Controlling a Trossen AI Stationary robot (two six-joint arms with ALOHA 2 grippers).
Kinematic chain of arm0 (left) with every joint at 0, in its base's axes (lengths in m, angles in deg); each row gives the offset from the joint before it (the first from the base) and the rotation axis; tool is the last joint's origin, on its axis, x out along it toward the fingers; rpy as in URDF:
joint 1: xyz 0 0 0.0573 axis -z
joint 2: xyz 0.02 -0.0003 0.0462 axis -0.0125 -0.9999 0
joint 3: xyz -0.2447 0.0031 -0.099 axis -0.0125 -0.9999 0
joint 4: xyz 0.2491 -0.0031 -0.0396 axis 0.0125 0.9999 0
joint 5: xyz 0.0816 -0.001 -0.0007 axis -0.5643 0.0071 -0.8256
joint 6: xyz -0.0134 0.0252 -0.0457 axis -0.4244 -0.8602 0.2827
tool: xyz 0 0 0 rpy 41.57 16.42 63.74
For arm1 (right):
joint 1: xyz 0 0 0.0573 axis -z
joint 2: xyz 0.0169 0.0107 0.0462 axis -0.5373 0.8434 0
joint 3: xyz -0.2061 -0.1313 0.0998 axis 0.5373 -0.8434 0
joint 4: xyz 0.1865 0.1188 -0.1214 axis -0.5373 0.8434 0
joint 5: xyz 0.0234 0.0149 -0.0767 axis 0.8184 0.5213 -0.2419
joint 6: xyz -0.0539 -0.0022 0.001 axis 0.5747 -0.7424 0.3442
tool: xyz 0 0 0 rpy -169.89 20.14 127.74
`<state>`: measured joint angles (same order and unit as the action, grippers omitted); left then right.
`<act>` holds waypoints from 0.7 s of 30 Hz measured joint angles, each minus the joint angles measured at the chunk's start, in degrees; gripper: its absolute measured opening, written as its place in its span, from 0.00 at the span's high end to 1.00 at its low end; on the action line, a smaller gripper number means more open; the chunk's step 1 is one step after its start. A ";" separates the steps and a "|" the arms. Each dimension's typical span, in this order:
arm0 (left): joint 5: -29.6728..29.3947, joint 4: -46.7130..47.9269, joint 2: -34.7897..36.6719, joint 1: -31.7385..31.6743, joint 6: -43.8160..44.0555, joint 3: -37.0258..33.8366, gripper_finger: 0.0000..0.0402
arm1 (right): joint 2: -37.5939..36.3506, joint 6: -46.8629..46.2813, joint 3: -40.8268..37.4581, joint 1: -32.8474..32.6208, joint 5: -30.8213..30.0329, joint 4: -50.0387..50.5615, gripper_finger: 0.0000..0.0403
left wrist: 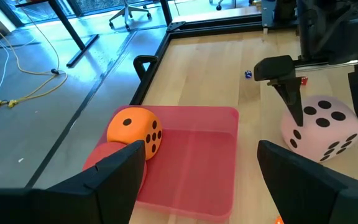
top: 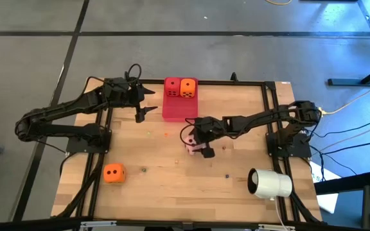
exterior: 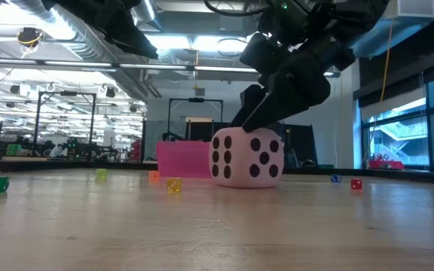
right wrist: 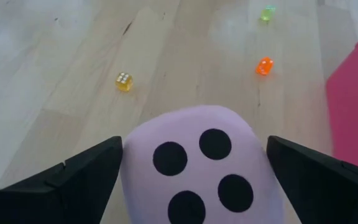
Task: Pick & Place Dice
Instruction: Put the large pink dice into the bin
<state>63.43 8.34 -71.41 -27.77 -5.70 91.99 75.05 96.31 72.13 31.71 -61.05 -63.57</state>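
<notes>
The right gripper [top: 194, 142] stands at centre frame in the high view, fingers spread wide on either side of the pale pink die [top: 192, 146], which rests on the table [top: 172, 186] just below the pink tray [top: 175, 110]. No grip yet. Recommended: lower squarely, close on opposite flat faces, lift clear. The left gripper [top: 143, 102] waits open at upper left.

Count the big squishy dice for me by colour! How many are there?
Orange dice: 2, one on the tray, one on the table
Red die: 1
Pale pink die: 1
Total: 4
</notes>
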 joint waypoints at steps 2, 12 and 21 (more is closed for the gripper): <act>0.00 0.00 0.00 0.02 0.00 0.00 0.24 | -0.01 0.05 0.02 0.13 1.70 0.65 0.01; -0.01 0.00 0.00 0.02 -0.04 0.00 0.24 | 0.15 -0.17 0.24 0.79 3.36 2.97 0.01; 0.01 0.02 0.00 0.02 -0.03 0.00 0.24 | 0.39 0.82 0.34 0.78 3.46 5.87 0.01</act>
<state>63.44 8.36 -71.41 -27.75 -5.73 91.99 75.44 97.13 72.47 32.49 -57.58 -57.70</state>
